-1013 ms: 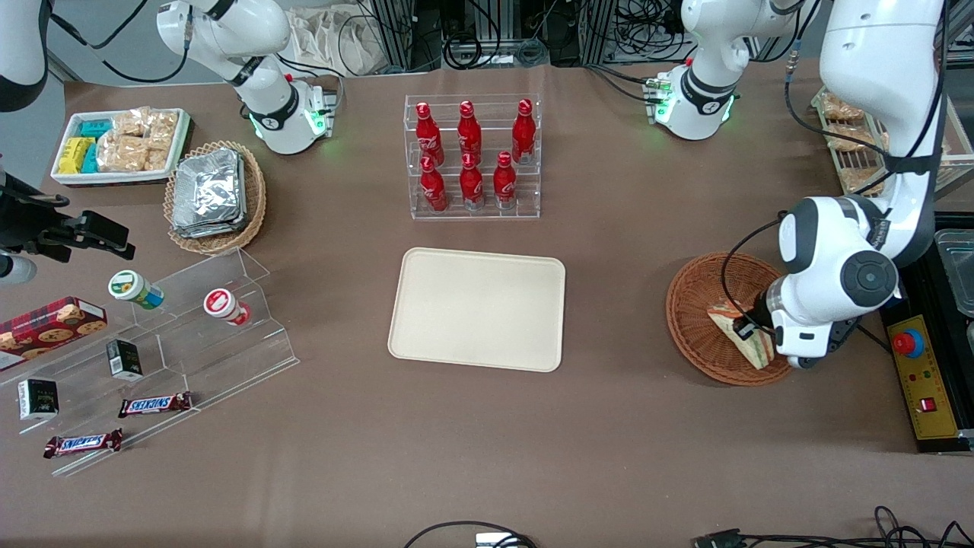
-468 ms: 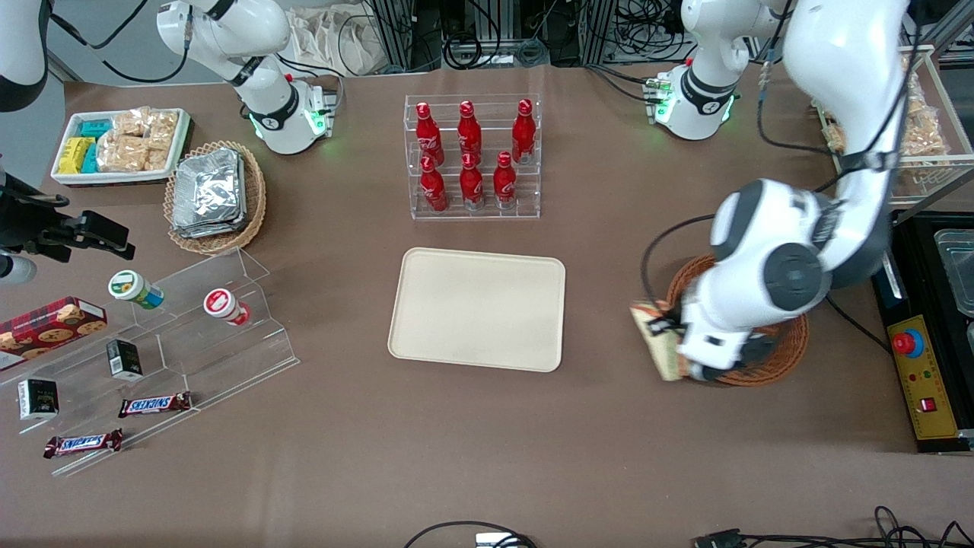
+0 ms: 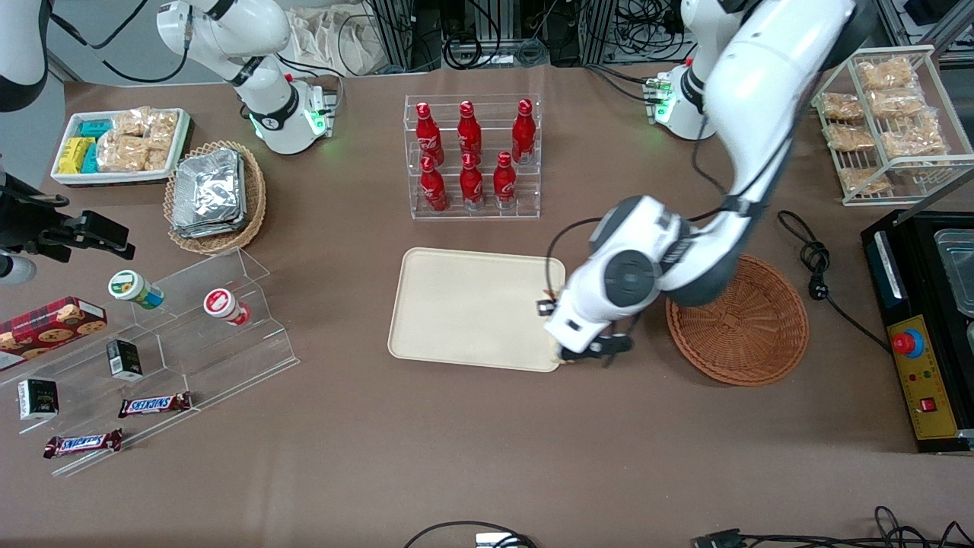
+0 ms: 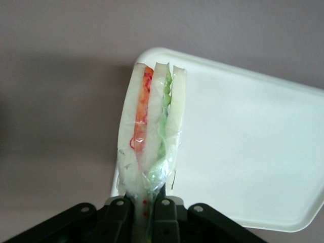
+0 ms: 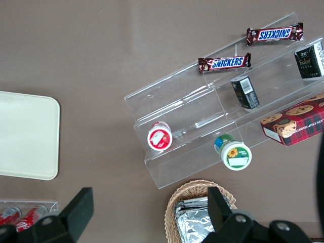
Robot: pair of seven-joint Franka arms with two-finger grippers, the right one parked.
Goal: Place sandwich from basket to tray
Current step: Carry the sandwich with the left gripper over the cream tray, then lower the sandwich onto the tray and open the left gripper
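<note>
In the front view, the left arm's gripper [image 3: 582,352] is hanging at the edge of the flat cream-beige rectangular tray [image 3: 472,304], with the round reddish-brown wicker basket [image 3: 749,323] lying near it toward the working arm's end. In the left wrist view, its fingers [image 4: 120,215] are pinching the narrow end of the clear-wrapped triangular sandwich [image 4: 151,126], which is jutting out over the tray's corner. It is looking light, soft and crushable in slippery wrap, so that light hold on the bread faces seems right.

Pretty clearly a robotics lab dressed up like a snack shop: brown-covered bench [image 3: 456,457], cable tangles [image 3: 487,38] and aluminium framing along its edge, an emergency-stop box [image 3: 917,377], plus acrylic display steps [image 3: 190,335] with Snickers bars [image 3: 154,404] and a rack of cola bottles [image 3: 472,156].
</note>
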